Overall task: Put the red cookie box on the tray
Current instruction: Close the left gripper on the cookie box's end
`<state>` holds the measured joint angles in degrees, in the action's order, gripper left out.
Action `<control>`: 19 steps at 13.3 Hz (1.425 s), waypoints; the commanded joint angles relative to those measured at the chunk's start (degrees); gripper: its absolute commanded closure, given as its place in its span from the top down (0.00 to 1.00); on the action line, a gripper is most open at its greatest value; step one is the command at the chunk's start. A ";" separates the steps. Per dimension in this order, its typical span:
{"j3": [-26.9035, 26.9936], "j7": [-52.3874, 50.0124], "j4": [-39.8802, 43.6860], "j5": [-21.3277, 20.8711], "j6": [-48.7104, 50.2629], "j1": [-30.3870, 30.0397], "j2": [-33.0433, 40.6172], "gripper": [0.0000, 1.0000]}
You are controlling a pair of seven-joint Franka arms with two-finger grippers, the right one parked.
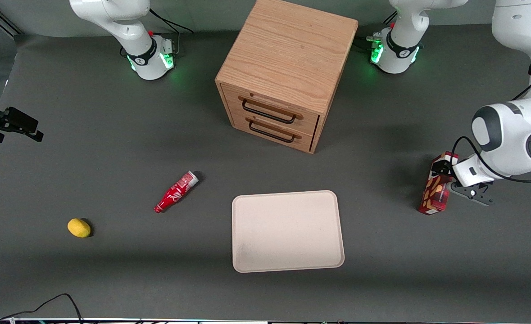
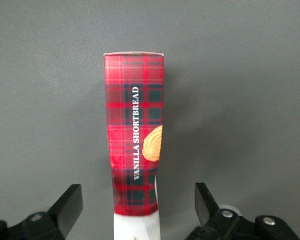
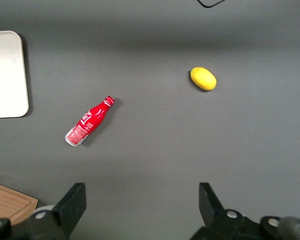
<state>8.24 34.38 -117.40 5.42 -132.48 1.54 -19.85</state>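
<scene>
Lying toward the parked arm's end of the gray desk [image 1: 112,135], a small yellow lemon-shaped fruit [image 1: 79,227] sits alone, near the front camera. A red soda bottle [image 1: 175,192] lies on its side next along, a little farther from the camera than the fruit, its cap end pointing back toward the fruit.

At mid-desk the tray [image 1: 288,231] lies flat, cream-colored with rounded corners, and nothing rests on it. A wooden cabinet [image 1: 288,67] with two dark-handled drawers stands farther from the camera than the tray, both drawers shut and facing the tray.

The red cookie box [image 1: 435,189] is toward the working arm's end of the desk, well apart from the tray and at about the same depth as the tray's farther rim. It stands on a long narrow edge, its white end panel farthest from the camera, with cookie pictures on its broad side. The wrist view shows the plaid narrow face printed "VANILLA SHORTBREAD".

The left arm's gripper [image 2: 137,192] is low over the box's white end. Its black fingers [image 2: 70,202] are spread apart, one on each side of the box, with bare desk showing in the gap between each finger and the cardboard.
</scene>
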 commanded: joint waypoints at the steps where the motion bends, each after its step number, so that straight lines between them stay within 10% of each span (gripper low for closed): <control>1: 0.02 1.66 -2.04 0.90 -3.74 0.04 -0.54 1.00; 4: -0.07 1.66 -4.42 1.78 -8.40 0.13 -1.41 0.99; 5: -0.16 1.66 -4.42 2.74 -8.85 0.13 -1.85 0.79; 7: -0.16 1.66 -4.42 3.37 -8.76 0.13 -1.95 0.05; 19: 0.19 2.62 2.15 3.45 1.65 0.04 0.51 0.00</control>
<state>8.11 35.33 -119.27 7.93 -137.78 1.54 -21.60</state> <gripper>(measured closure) 0.744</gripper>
